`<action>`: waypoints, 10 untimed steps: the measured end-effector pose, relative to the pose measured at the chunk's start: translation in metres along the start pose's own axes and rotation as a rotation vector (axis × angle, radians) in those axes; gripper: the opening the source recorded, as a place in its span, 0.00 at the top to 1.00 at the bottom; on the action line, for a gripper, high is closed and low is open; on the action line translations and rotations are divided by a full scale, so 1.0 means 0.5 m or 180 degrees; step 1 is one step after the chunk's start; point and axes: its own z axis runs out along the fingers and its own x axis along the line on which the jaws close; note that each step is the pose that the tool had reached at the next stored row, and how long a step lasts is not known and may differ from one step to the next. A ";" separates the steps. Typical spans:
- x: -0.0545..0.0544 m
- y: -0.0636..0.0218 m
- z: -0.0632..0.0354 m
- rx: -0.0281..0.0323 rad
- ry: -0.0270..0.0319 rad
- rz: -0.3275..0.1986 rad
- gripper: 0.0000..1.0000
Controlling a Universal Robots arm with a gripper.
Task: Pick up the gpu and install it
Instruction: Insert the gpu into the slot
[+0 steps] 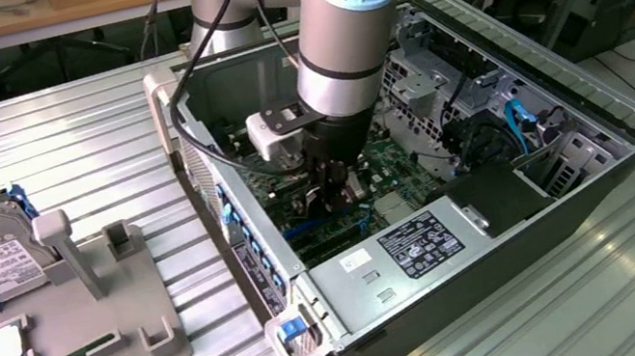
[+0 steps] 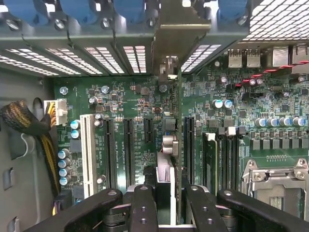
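Deep inside the open computer case (image 1: 571, 133), over the green motherboard (image 2: 120, 96): pickup done, full seating impossible to confirm. Pinched edge-on between the jaws, the gpu (image 2: 177, 111), upright and in line with a long slot beneath them, bracket out ahead at the vented rear wall. Off to the jaws' side, a power supply sticker (image 1: 424, 247), print unreadable, like the board's lettering.

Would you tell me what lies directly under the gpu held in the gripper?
Under the gpu the green motherboard and its black slots show; the slot directly beneath the card's edge is covered by the card and gripper.
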 end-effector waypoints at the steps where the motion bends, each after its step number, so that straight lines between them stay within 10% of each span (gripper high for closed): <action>1: 0.000 0.000 0.002 0.0000 0.0000 0.0000 0.72; 10: 0.000 0.000 0.014 0.0000 -0.0002 0.0000 0.72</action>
